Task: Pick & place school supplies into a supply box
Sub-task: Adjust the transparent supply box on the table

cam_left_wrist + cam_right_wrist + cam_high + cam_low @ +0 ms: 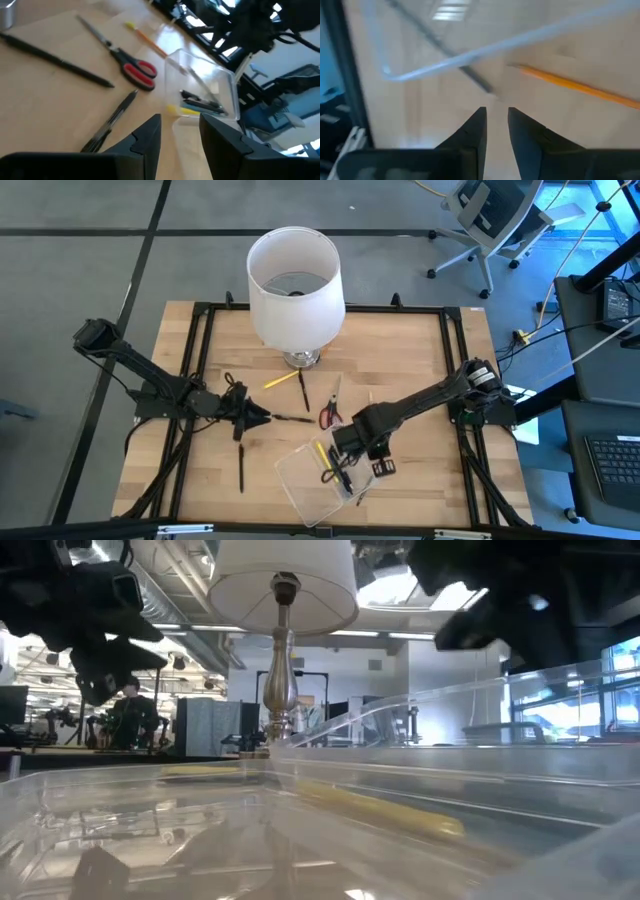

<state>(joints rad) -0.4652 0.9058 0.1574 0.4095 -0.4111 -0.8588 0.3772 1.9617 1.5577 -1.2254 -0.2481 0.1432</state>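
Overhead looks down; low camera peers close through the supply box [300,830].

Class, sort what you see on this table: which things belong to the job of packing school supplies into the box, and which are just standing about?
Belonging to the job:
- clear supply box
- red-handled scissors
- yellow pencil near the lamp
- black pen lying apart
- pens already in the box

Just standing about:
- white lamp

The clear supply box [330,830] fills the lower frame, with a yellow pencil [385,808] inside at centre. Behind it stands a lamp [283,600], top centre. Dark arms hang at both upper corners.
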